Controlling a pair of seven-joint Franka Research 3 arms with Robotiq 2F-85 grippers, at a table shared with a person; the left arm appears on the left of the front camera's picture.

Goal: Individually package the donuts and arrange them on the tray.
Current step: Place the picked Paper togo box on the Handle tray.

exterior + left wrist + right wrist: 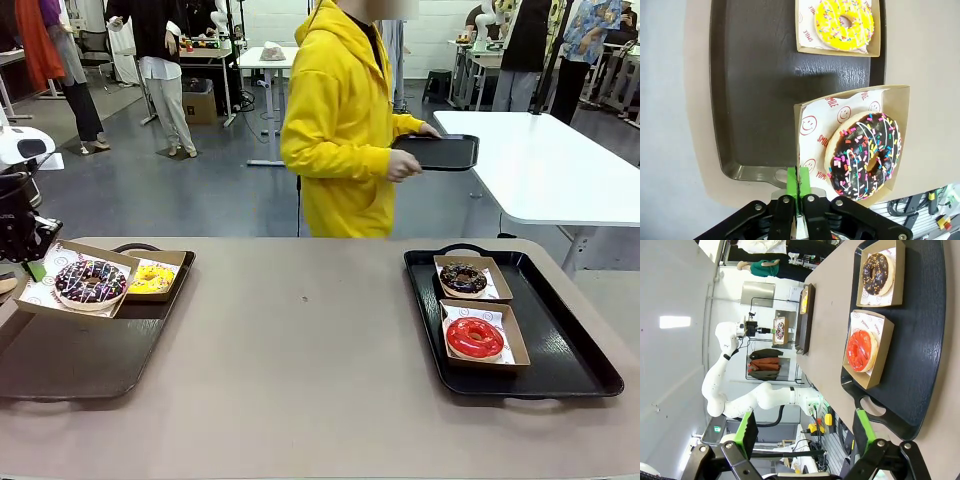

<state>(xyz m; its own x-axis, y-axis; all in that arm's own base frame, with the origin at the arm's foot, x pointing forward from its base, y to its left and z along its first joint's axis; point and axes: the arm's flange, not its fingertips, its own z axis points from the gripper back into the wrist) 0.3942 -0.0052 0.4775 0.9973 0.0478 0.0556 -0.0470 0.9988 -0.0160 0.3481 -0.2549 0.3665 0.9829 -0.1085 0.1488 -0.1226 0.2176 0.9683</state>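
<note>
My left gripper [36,266] is shut on the rim of a paper-lined cardboard box [897,100] that carries the dark purple-brown sprinkled donut [90,281] [865,155], holding it well above the left tray's [60,360] near-right part. The green pads [792,182] pinch the box edge. At the back of that tray [755,100] sits the yellow donut [152,278] [844,24] in its box. On the right tray [565,345] [920,340], the chocolate donut [463,277] [876,273] and the red donut [475,338] [862,351] each lie boxed. My right gripper [806,430] hangs open above and beside that tray.
A person in a yellow hoodie stands beyond the table's far edge, holding another black tray [440,152]. The brown tabletop [300,340] lies bare between the two trays. A white table [550,165] stands at the back right.
</note>
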